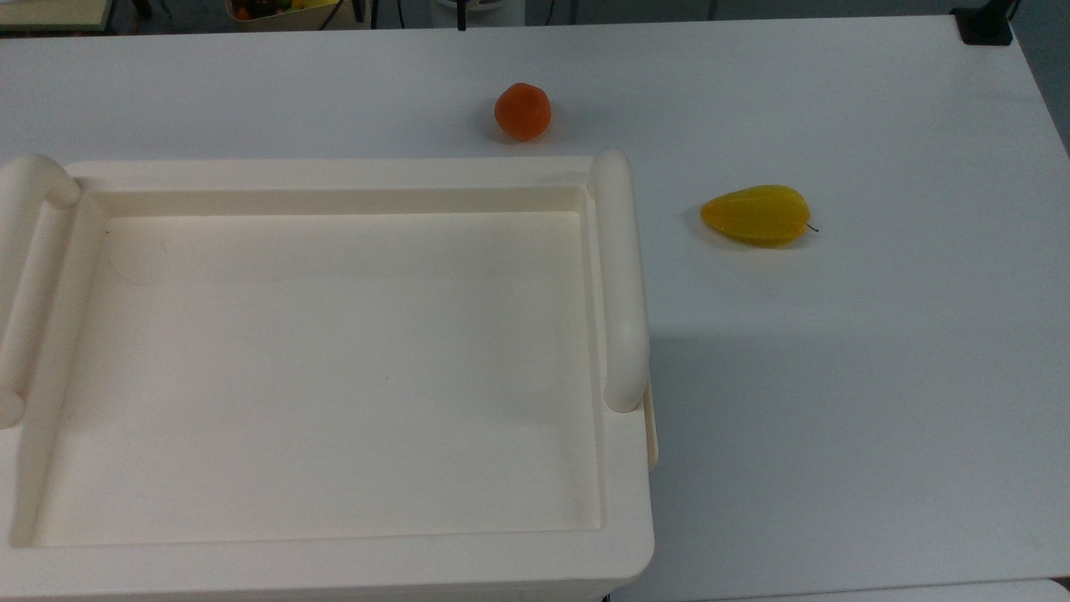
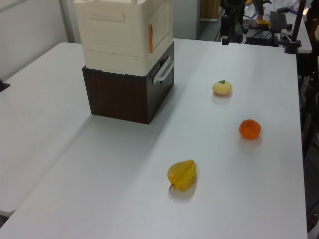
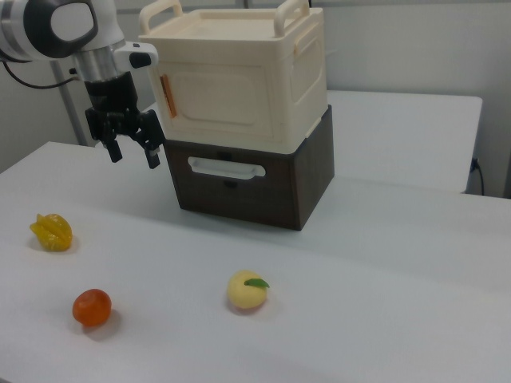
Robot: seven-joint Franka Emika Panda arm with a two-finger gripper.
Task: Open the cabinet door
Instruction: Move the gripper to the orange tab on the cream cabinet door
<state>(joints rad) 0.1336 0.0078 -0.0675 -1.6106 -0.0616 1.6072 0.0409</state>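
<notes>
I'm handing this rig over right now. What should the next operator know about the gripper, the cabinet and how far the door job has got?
Gripper: open, holding nothing, hanging in the air beside the cabinet door's orange-tabbed edge, at the right view's left.
Cabinet: cream, stacked on a dark brown drawer unit.
Cabinet door: flush and closed.
Done: approach only.
Left: catch the door's edge and swing it open.

You get bright, even overhead light; the cabinet (image 1: 334,552) casts a soft shadow on the white table (image 1: 836,418) (top view's right). Slight softness throughout.
</notes>
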